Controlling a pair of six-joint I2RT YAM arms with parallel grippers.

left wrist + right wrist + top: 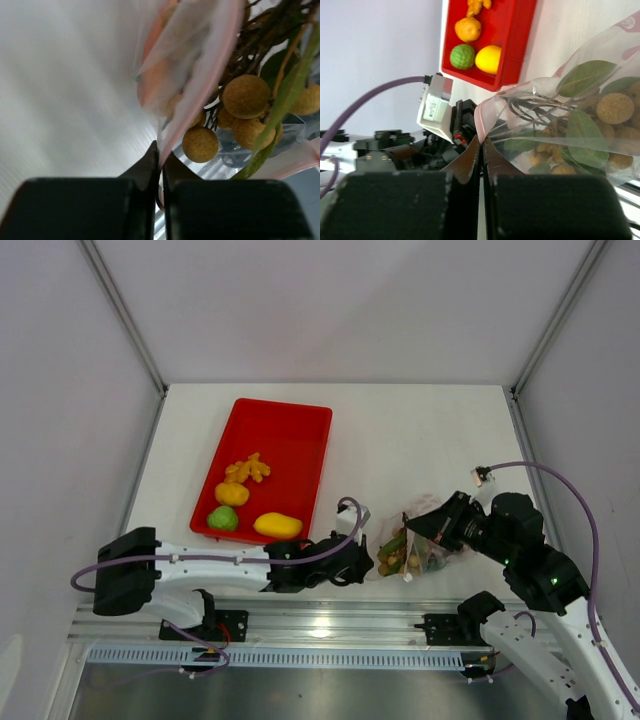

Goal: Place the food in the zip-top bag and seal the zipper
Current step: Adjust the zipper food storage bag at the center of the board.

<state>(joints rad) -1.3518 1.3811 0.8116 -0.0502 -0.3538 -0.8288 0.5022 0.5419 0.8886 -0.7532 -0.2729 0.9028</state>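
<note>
The clear zip-top bag (422,546) lies between my two grippers with a beige-brown longan cluster (245,97) and green leaves (580,77) inside. My left gripper (364,558) is at the bag's left end, its jaws (160,156) pinched on the pinkish zipper (200,85). My right gripper (410,529) is shut on the zipper strip (481,120) at the far side of the mouth. Outside the bag lie a yellow mango (277,526), a green custard apple (223,518), an orange fruit (232,494) and orange bits (248,470).
The red tray (290,435) stands left of centre and holds the loose food; its near corner (512,75) is close to the bag. A metal rail (330,620) with the arm bases runs along the near table edge. Grey walls close in both sides.
</note>
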